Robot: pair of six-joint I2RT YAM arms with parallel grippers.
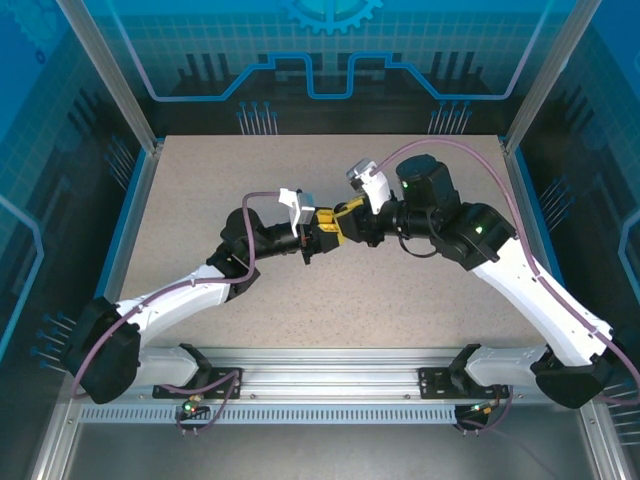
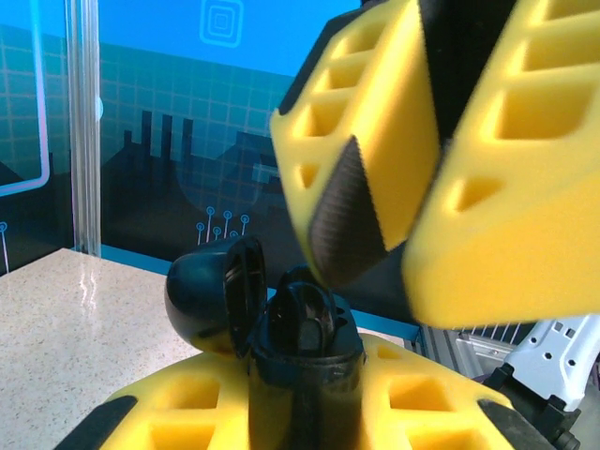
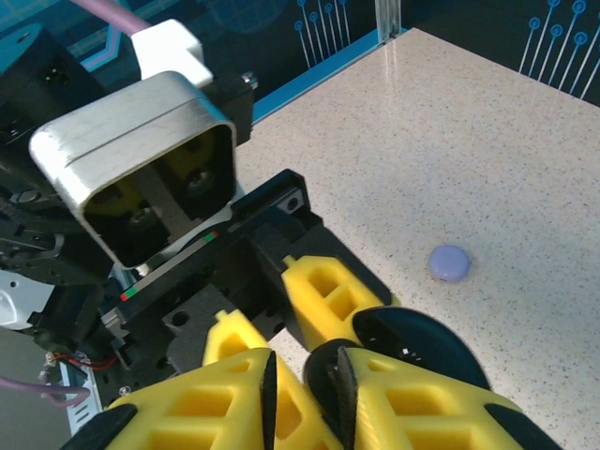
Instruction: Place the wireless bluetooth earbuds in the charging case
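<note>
My left gripper is shut on a black charging case, held upright with its round lid flipped open to the left. A black earbud appears to sit in the case's well, though it is dark and hard to make out. My right gripper hovers right over the case mouth, its pad almost touching the rim. From the right wrist, that gripper has a narrow gap between its pads and I see nothing in it; the case and lid lie just below. From above, both grippers meet at mid-table.
A small round lavender case, closed, lies on the speckled tabletop beyond the grippers. The left arm's wrist camera housing stands close in front of the right gripper. Blue enclosure walls ring the table.
</note>
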